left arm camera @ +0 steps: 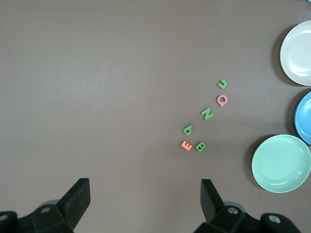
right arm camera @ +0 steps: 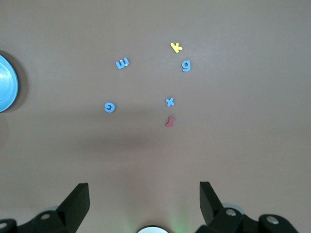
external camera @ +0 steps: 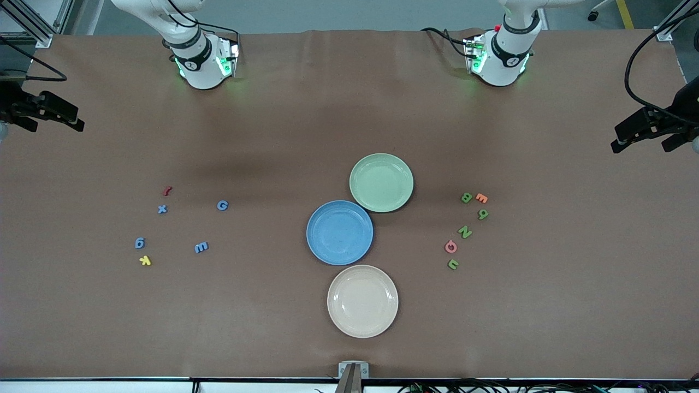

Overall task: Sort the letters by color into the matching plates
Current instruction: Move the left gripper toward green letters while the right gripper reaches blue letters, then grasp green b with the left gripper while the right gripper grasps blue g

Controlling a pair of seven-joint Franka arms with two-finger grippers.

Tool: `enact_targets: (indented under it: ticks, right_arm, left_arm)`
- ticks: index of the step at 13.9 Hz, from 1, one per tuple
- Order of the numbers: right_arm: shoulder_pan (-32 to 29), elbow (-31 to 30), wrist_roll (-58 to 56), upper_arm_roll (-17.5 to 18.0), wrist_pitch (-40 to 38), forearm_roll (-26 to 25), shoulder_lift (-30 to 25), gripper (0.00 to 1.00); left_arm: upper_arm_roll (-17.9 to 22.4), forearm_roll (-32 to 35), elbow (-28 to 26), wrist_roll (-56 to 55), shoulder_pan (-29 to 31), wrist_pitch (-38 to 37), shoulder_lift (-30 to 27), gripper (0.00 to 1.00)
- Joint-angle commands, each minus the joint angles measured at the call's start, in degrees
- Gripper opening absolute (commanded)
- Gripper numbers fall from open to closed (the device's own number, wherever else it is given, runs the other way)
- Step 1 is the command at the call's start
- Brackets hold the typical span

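Several blue letters (external camera: 201, 247) lie scattered toward the right arm's end of the table; they also show in the right wrist view (right arm camera: 122, 63). Several green letters (external camera: 464, 232) lie in a cluster toward the left arm's end, also seen as green letters (left arm camera: 207, 114). The pale green plate (external camera: 381, 182) and the blue plate (external camera: 339, 232) sit empty mid-table, their rims touching. My left gripper (left arm camera: 144, 187) hangs open high over bare table near the green letters. My right gripper (right arm camera: 144, 190) hangs open high over bare table near the blue letters. Neither holds anything.
A cream plate (external camera: 362, 301) sits nearest the front camera, touching the blue plate. A red letter (external camera: 167, 190) and a yellow one (external camera: 144, 260) lie among the blue letters. An orange letter (external camera: 481, 197) and a pink one (external camera: 450, 246) lie among the green.
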Motion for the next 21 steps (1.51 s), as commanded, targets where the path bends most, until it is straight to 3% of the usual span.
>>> enact_targets:
  ticks: [1, 5, 7, 11, 16, 21]
  right_arm:
    - [-0.34, 0.52, -0.29, -0.31, 0.00, 1.06, -1.07, 1.00]
    - [-2.44, 1.94, -0.37, -0.31, 1.31, 0.18, 4.45, 1.00]
    - [-4.55, 2.21, -0.64, -0.31, 9.18, 1.14, 10.59, 1.00]
    - [-5.88, 2.04, -1.69, -0.23, 16.05, 0.79, 18.95, 1.00]
    - [-6.50, -8.94, -2.48, -0.14, 35.20, 0.97, 24.41, 1.00]
    - [-7.02, -9.48, -10.55, -0.05, 45.94, 1.06, 32.50, 1.00]
  left_arm:
    - [-0.33, -0.91, -0.27, -0.76, -0.24, -1.29, 0.85, 1.00]
    - [-0.77, -3.71, -6.15, -2.44, -1.82, 1.23, 3.23, 1.00]
    - [-1.82, -3.72, -12.81, -4.44, -3.23, 7.54, 3.23, 1.00]
    - [-6.13, -2.75, -24.60, -10.52, -3.41, 21.96, 4.72, 1.00]
    - [-6.57, -0.30, -28.83, -10.79, -4.99, 32.96, 12.10, 1.00]
    - [-6.48, 0.93, -34.20, -10.79, -5.87, 47.28, 17.19, 0.99]
